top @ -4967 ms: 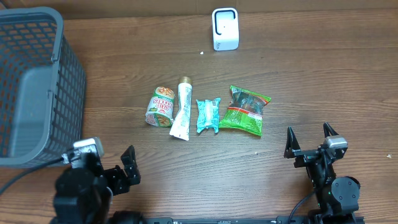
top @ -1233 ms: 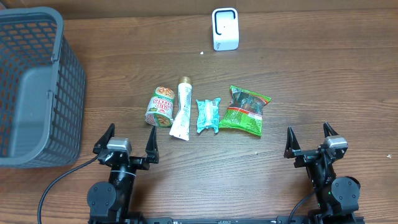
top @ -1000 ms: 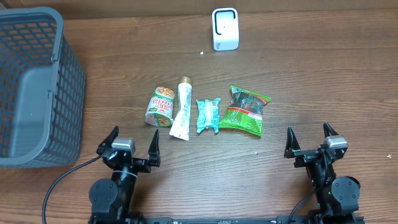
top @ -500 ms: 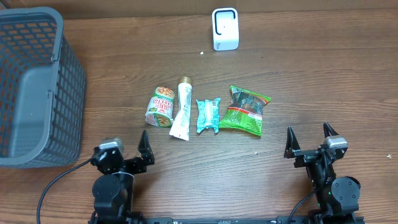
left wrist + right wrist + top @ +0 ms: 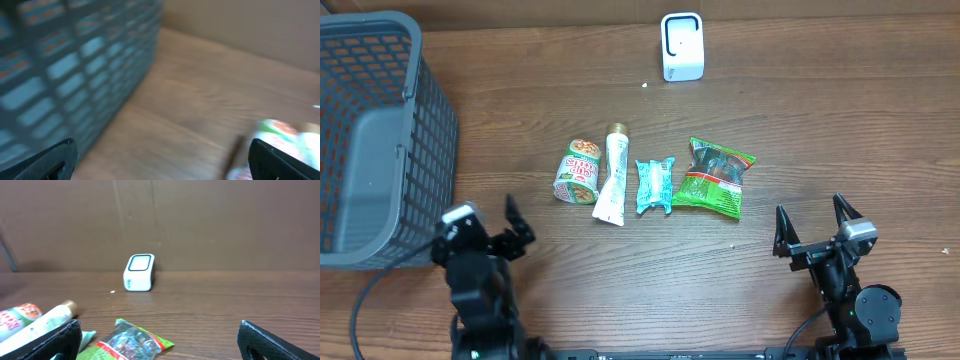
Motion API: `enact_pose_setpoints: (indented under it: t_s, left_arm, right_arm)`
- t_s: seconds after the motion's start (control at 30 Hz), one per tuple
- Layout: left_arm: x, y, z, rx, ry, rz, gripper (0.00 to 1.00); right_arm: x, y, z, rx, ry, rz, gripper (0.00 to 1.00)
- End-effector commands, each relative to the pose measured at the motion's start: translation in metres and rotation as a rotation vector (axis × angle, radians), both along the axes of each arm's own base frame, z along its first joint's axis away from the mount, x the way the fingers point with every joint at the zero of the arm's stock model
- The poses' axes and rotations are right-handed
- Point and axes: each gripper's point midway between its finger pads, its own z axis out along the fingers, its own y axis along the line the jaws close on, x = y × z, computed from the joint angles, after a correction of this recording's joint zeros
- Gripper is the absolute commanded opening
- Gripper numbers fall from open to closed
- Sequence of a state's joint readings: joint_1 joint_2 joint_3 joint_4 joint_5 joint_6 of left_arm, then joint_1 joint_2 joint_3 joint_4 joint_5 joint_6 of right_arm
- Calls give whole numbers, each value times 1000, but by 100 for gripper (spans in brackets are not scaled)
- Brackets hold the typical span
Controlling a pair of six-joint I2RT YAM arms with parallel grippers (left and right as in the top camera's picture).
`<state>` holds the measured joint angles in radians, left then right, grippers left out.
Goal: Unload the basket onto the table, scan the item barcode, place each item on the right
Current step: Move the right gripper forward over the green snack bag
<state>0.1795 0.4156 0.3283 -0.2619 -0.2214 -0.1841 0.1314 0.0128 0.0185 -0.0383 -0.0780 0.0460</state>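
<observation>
**Overhead view, with both wrist views.** A grey mesh basket (image 5: 425,120) stands at the left edge of the wooden worktop (image 5: 840,110). Its open top faces up and its solid grey floor is in view.

The task items lie in a row at mid-worktop, well apart from the basket. From left to right they are:
- a cup (image 5: 579,171) lying on its side, with a red-and-green printed lid;
- a white tube (image 5: 612,188) with a gold cap at its far end;
- a teal packet (image 5: 655,186);
- a green bag (image 5: 715,177) with a red band.

The printing on all four is too small to read. A white scanner (image 5: 681,46) with a dark-outlined window stands upright near the far edge, beyond the row.

The left end effector (image 5: 518,222) sits near the basket's front corner, jaws spread wide and grasping nothing. Its wrist view is blurred. The right end effector (image 5: 808,215), also released and holding nothing, sits right of the bag and faces the scanner.
</observation>
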Motion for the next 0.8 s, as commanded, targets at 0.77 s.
enact_pose_setpoints:
  t_s: [0.77]
  left_arm:
    - [-10, 31, -18, -81, 98, 124, 100]
  right_arm:
    - [9, 28, 38, 23, 140, 152, 100]
